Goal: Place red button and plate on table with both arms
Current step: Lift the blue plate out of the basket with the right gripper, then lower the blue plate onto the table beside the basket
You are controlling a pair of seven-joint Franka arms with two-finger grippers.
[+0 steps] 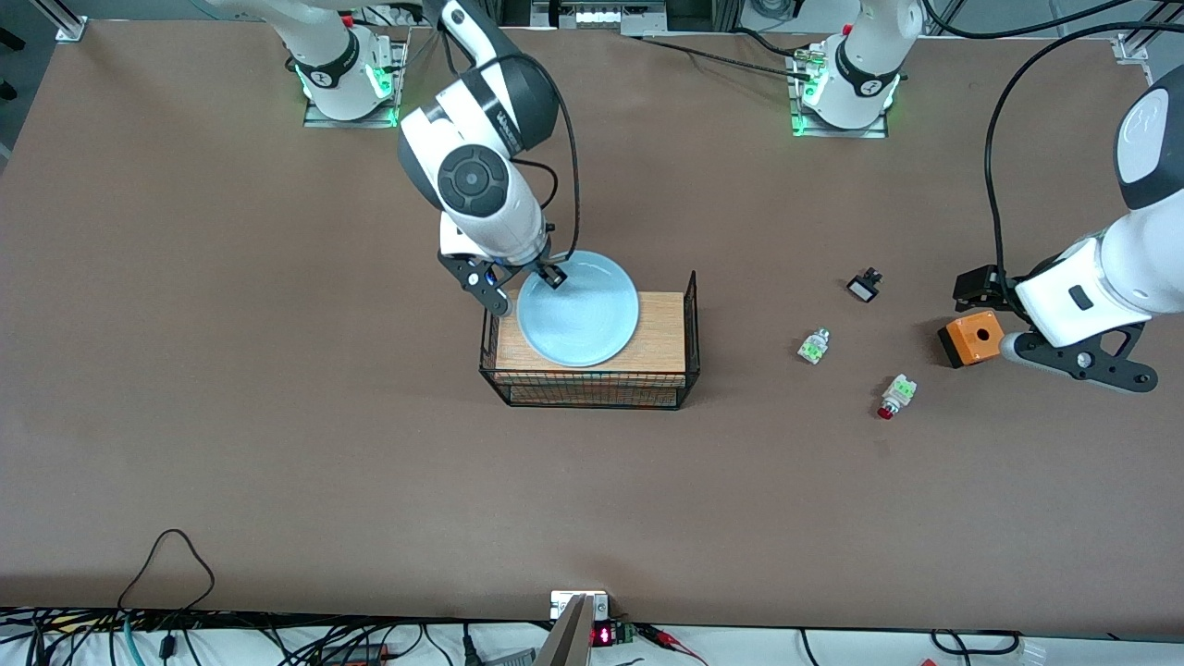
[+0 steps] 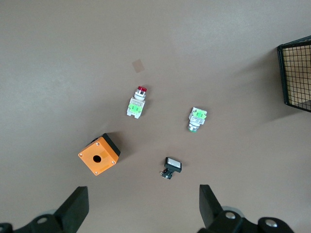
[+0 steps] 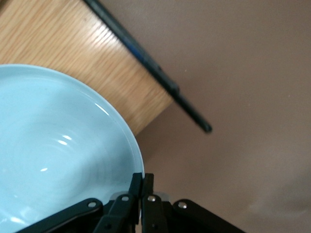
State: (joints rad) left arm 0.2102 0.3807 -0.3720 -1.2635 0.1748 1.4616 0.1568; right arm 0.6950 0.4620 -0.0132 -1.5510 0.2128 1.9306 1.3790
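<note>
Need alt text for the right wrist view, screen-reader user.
The right hand, fingers shut, pinches the rim of a pale blue plate that lies on a wooden board. A black wire frame edges the board, with the brown table past it.

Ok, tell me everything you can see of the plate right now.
The plate is round, pale blue, smooth and glossy, with a shallow raised rim. It lies flat on the wooden board inside the black wire-mesh frame. The right gripper is shut on its rim, at the edge toward the robots' bases. Nothing lies in it.
</note>
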